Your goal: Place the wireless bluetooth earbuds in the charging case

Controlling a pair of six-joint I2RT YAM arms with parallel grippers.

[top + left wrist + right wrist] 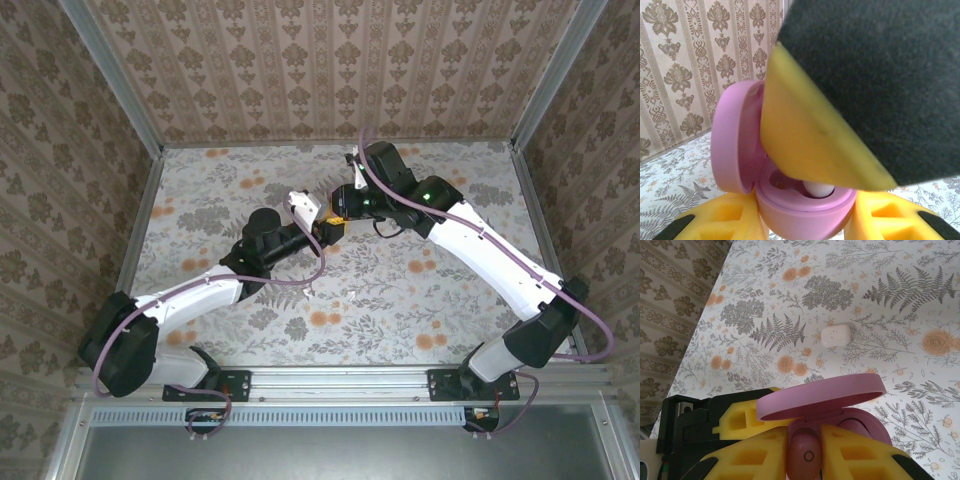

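Note:
The pink charging case (800, 212) is lifted above the table with its lid (825, 395) swung open. My left gripper (805, 227) is shut on the case body, one yellow finger on each side. My right gripper (802, 457) is shut on a magenta-pink earbud (803, 452) and holds it at the case's opening, under the lid. In the left wrist view a small white piece (818, 188) sits in one socket, right under the right gripper's finger (810, 145). The other socket (776, 182) looks dark. Both grippers meet mid-table (330, 218).
A white pebble-like case (835, 335) lies shut on the flowered tablecloth (900, 300) beyond the pink case. Patterned walls (330, 60) close the table in at the back and on both sides.

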